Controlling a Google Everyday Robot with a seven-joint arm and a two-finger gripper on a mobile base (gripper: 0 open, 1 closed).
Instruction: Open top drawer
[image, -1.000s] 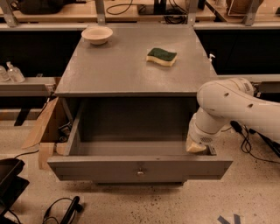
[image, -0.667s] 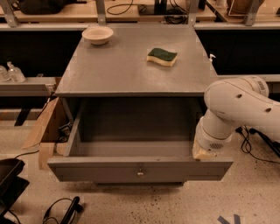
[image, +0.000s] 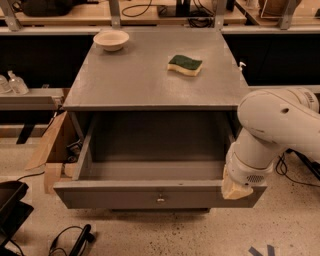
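Gripper (image: 235, 188) has shifted fwd and rt vs 1 s ago, now at front-rt corner of top drawer (image: 115, 198); whether spread or pressed together: cannot tell. Top drawer stands pulled well out under cabinet top (image: 145, 82); 1 knob (image: 160, 199). On top: 1 bowl (image: 111, 40), 1 sponge (image: 185, 65), well apart. White arm (image: 272, 130) hides drawer's rt wall. 1 cardboard sheet (image: 47, 147) leans at left.

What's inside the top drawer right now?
The top drawer stands pulled out, and nothing shows on its visible grey floor or against its walls. The arm and its tool, at the drawer's front right corner, cover that corner, so anything there is unseen.
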